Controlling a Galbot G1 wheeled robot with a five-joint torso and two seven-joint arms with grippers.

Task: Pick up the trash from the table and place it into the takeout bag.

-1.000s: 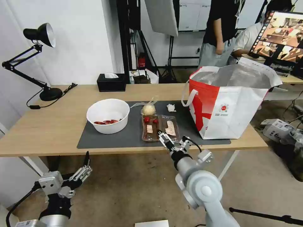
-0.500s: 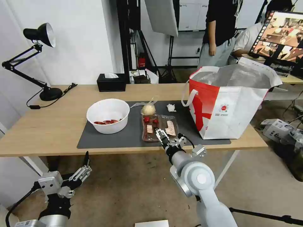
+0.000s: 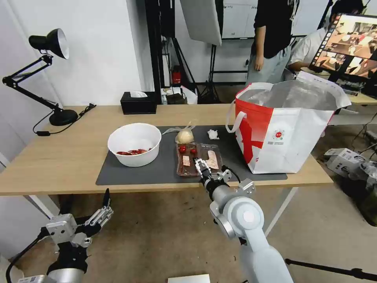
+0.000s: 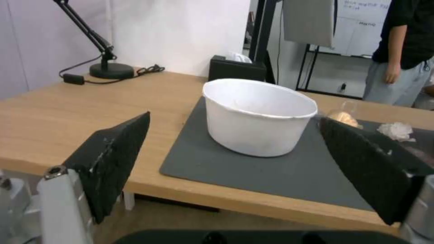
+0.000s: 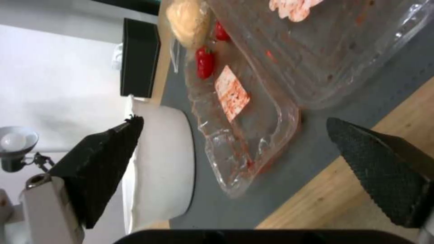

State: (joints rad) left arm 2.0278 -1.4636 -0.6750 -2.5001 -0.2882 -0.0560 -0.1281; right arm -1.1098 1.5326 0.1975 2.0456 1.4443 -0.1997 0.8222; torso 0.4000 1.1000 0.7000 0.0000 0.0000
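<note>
- Table (image 3: 59, 161) — long light-wood top, dark grey mat (image 3: 157, 171) laid across its middle, front edge of mat near the table's front edge.
- Takeout bag (image 3: 290, 137) — red/white, foil-lined, stands upright at the right end of the mat, mouth open, white loop handle hanging on its left side. Nothing from the table seen inside.
- White bowl (image 3: 134, 144) on left part of mat, upright, red scraps in the bottom. In left wrist view it sits (image 4: 257, 117) straight ahead between the two finger pads.
- Clear hinged tray (image 3: 198, 158) lying open on the mat, between bowl and bag; red bits + pale food pieces in it. Right wrist view: near corner of the tray (image 5: 244, 149) sits between the pads, not touched.
- R gripper (image 3: 201, 165) reaches over the table's front edge, fingertips over the tray's near half. Jaws wide apart, holding nothing.
- L gripper (image 3: 103, 204) parked above table height, in front of the table's front edge and well left of the tray; jaws spread, empty.
- Bagged bun (image 3: 184, 135) just behind the tray, clear bag knotted on top.
- Crumpled tissue (image 3: 213, 134) — right of the bun, near the bag's base, apart from both.
- Black tissue box (image 3: 138, 103) at table's back edge; desk lamp (image 3: 51, 43) at far left.
</note>
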